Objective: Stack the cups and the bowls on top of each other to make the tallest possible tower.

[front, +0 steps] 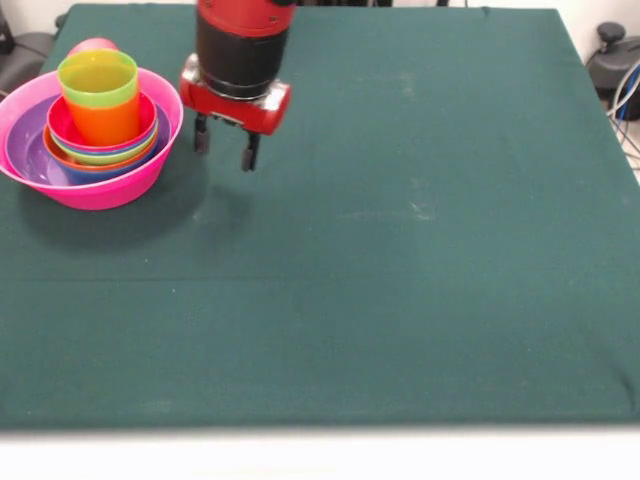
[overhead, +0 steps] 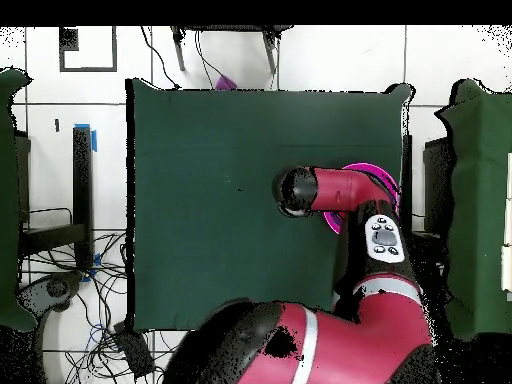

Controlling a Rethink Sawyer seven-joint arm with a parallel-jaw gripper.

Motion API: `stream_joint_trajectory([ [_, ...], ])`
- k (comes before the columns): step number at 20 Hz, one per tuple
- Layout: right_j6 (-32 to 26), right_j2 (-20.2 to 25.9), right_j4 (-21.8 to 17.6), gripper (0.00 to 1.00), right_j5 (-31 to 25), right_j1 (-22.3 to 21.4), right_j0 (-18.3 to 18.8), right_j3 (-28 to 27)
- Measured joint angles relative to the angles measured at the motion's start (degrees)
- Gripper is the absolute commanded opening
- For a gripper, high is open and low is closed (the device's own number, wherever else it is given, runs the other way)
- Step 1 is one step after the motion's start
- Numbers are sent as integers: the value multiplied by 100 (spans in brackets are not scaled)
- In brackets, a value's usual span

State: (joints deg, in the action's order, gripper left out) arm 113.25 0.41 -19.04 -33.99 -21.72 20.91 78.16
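The tower stands at the table's far left in the front view. Its base is the huge pink bowl [front: 100, 192], with the purple bowl [front: 24, 145] inside it. Smaller bowls nest in the middle, the red-pink one [front: 58, 128] uppermost. An orange cup [front: 110, 122] stands in them with a lime green cup [front: 98, 78] nested over it. A red-pink rounded thing [front: 92, 45], perhaps the third cup, shows behind the tower. My gripper [front: 225, 148] hangs open and empty just right of the pink bowl, above the cloth. In the overhead view my arm [overhead: 330, 188] hides most of the tower; only the pink rim [overhead: 366, 168] shows.
The green cloth [front: 400, 250] covers the table to its front edge. A black stand [front: 610, 40] and cables [front: 628, 100] lie off the right side. In the overhead view cables [overhead: 100, 300] lie on the floor to the left.
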Motion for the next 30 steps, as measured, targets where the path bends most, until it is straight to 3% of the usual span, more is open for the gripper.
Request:
stream_joint_trajectory([
  [6,0,-9,1,100,190,115,306,187],
  [14,0,-21,0,100,190,-192,274,529],
  [30,0,31,-1,100,150,-748,312,567],
])
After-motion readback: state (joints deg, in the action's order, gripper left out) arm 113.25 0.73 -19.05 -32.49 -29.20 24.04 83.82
